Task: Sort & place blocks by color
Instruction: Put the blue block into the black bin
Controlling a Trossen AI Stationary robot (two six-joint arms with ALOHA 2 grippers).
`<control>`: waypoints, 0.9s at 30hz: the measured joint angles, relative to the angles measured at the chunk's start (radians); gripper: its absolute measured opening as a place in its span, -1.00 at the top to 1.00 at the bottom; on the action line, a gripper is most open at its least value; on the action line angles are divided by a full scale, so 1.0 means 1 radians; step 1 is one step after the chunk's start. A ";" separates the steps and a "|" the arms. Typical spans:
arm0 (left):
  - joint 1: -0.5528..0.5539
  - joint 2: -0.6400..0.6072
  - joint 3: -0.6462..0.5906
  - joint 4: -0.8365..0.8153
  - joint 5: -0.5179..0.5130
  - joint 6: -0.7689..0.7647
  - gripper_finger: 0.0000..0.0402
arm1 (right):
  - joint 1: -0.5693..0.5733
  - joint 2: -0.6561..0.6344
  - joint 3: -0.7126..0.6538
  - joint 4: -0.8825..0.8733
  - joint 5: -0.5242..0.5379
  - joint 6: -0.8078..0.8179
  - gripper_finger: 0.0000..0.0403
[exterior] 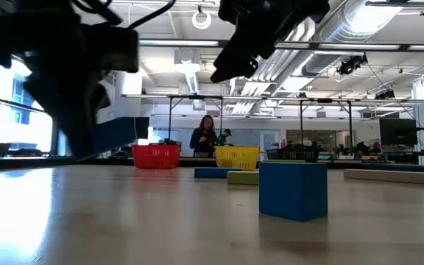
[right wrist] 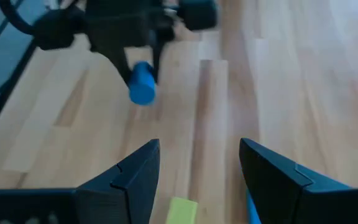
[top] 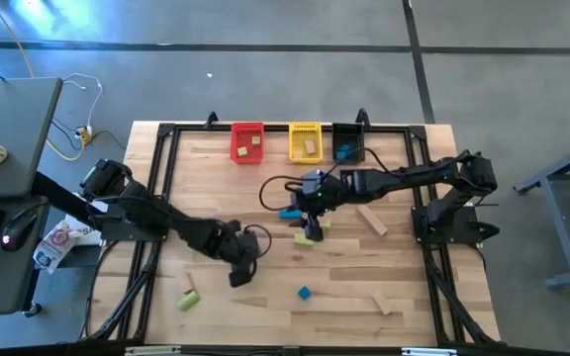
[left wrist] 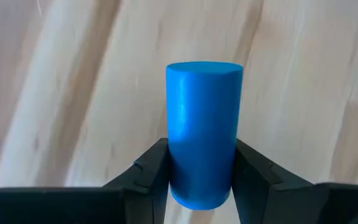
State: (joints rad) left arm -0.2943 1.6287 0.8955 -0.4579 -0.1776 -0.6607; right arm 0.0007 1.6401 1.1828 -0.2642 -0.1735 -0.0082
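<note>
Left hand [left wrist: 199, 186] grips blue cylinder [left wrist: 202, 130].

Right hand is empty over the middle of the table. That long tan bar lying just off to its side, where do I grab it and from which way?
Grip the tan bar across its narrow width at mid-length, coming straight down. It lies flat and diagonal with bare table around it, so turn the open right hand square to its long axis.

Overhead, table-level and two wrist views share the table [top: 265, 297].
</note>
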 joint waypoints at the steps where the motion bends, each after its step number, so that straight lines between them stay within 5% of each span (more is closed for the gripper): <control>1: 0.011 0.000 0.000 0.027 -0.005 0.019 0.46 | 0.008 0.000 0.000 0.005 0.000 0.000 -0.03; 15: 0.113 0.000 0.001 0.369 -0.052 0.245 0.46 | 0.079 0.000 0.000 0.045 0.001 0.000 -0.03; 27: 0.163 -0.001 0.001 0.508 -0.070 0.297 0.44 | 0.080 0.000 0.000 0.004 -0.037 0.008 -0.03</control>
State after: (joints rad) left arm -0.1311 1.6276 0.8967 0.0503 -0.2474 -0.3638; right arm 0.0807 1.6402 1.1828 -0.2600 -0.2100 -0.0001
